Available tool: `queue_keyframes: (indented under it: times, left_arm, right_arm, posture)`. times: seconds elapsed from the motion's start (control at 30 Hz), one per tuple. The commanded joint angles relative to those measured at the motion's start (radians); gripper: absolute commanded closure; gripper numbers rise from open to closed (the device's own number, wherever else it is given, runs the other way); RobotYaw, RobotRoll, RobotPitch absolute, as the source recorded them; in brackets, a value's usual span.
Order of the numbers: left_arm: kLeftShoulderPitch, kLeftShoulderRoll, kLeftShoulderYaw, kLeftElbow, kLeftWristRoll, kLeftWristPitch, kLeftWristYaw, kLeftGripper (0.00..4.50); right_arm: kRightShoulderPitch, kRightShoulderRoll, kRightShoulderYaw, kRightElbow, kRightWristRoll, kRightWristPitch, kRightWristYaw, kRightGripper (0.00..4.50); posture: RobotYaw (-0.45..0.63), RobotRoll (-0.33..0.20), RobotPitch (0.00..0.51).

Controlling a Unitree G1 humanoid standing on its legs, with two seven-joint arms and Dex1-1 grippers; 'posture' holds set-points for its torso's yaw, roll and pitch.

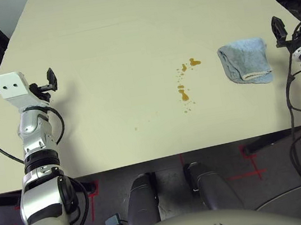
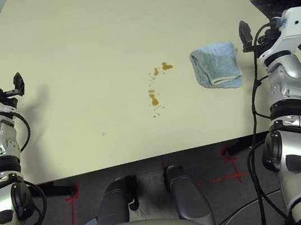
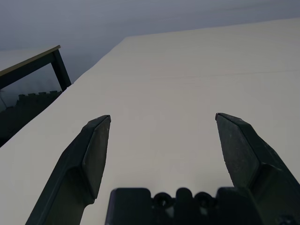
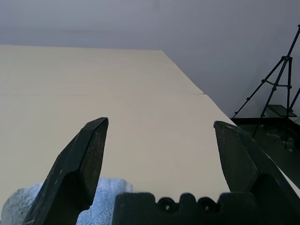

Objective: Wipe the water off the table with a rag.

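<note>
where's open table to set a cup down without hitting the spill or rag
Bare: the far half of the table and the stretch between the left gripper and the water. Tight: the gap between the water and the rag, by the right gripper.

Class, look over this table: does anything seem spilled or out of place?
Yes. Amber-brown water lies in drops and blobs mid-table, unwiped. The rag sits crumpled beside it, near the open right claw, untouched.

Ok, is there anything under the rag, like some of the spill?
The rag lies bunched on the table. The water drops sit apart from it, on its left. Whatever is beneath its folds is covered.
</note>
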State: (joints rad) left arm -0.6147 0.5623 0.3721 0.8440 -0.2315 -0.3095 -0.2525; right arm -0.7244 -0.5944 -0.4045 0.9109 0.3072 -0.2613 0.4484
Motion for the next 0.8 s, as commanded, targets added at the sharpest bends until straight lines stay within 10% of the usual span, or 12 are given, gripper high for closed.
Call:
queue_keyframes:
  times: [0.03, 0.33, 0.8]
  left_arm:
    - [0.011, -0.006, -0.006, 0.026, 0.011, 0.002, 0.001, 0.00]
    - [0.005, -0.023, -0.023, 0.007, -0.016, 0.028, -0.106, 0.00]
    - [0.053, 0.000, -0.149, -0.219, -0.157, 0.289, -0.737, 0.00]
  right_arm:
    - [0.011, -0.001, -0.002, 0.006, -0.001, -0.005, 0.003, 0.01]
    - [0.033, -0.004, -0.006, -0.026, 0.003, 0.005, -0.001, 0.01]
    - [0.067, 0.002, -0.011, -0.085, 0.007, 0.027, -0.018, 0.01]
  posture:
    - [-0.07, 0.000, 0.171]
    - [-0.09, 0.000, 0.179]
    - [-0.12, 0.000, 0.172]
